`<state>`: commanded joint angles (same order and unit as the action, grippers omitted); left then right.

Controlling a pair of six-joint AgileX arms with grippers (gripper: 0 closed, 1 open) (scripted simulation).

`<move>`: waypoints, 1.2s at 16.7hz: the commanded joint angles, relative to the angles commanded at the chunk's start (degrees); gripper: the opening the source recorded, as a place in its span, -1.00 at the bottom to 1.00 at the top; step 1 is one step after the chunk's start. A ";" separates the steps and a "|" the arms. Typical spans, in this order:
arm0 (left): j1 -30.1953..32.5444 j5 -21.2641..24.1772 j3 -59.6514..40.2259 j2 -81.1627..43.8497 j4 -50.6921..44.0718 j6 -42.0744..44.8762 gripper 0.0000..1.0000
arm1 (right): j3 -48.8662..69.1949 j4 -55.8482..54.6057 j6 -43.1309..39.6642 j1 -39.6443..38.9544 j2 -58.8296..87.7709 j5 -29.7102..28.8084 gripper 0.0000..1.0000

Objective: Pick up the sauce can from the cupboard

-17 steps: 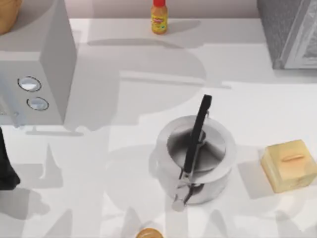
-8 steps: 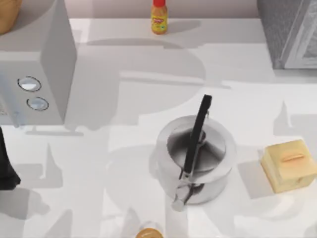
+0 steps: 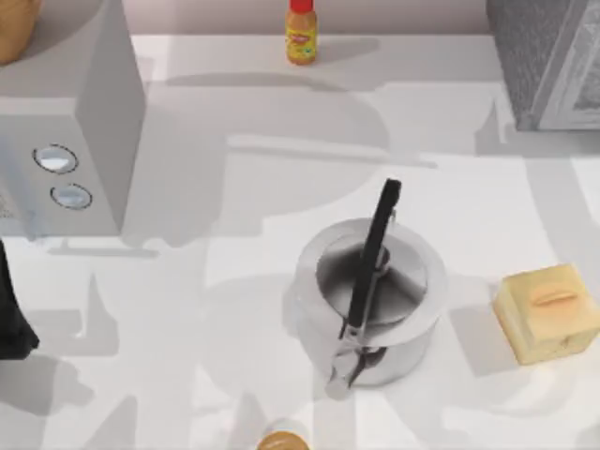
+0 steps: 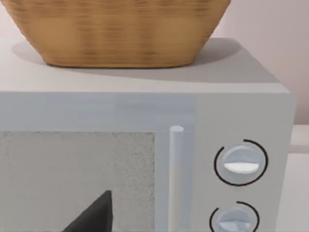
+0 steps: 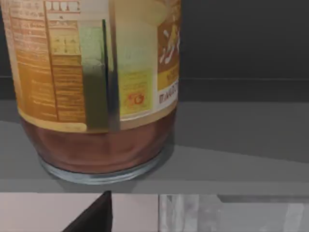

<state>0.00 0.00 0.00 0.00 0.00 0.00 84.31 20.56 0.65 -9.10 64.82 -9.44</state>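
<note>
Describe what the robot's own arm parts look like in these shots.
Little of them shows. The left arm is a matte black, angular bulk at the table's left edge in the top view. Each wrist view shows a dark, pointed wedge at its lower edge. No cables or markings visible.

My left arm [image 3: 11, 314] sits parked at the desk's left edge, near side. A dark fingertip [image 5: 91, 215] of my right gripper points forward.

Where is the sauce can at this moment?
In the right wrist view the sauce can stands upright on a grey shelf against a dark back wall; the top view shows the cupboard at the table's far right.
</note>
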 joint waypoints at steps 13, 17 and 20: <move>0.00 0.00 0.00 0.00 0.00 0.00 1.00 | 15.54 3.06 0.25 -2.07 11.20 -2.61 1.00; 0.00 0.00 0.00 0.00 0.00 0.00 1.00 | 16.16 2.15 0.16 -7.68 12.87 -8.33 1.00; 0.00 0.00 0.00 0.00 0.00 0.00 1.00 | 16.53 1.47 0.12 -11.48 13.98 -12.44 1.00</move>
<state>0.00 0.00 0.00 0.00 0.00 0.00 100.84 22.03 0.77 -20.58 78.80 -21.89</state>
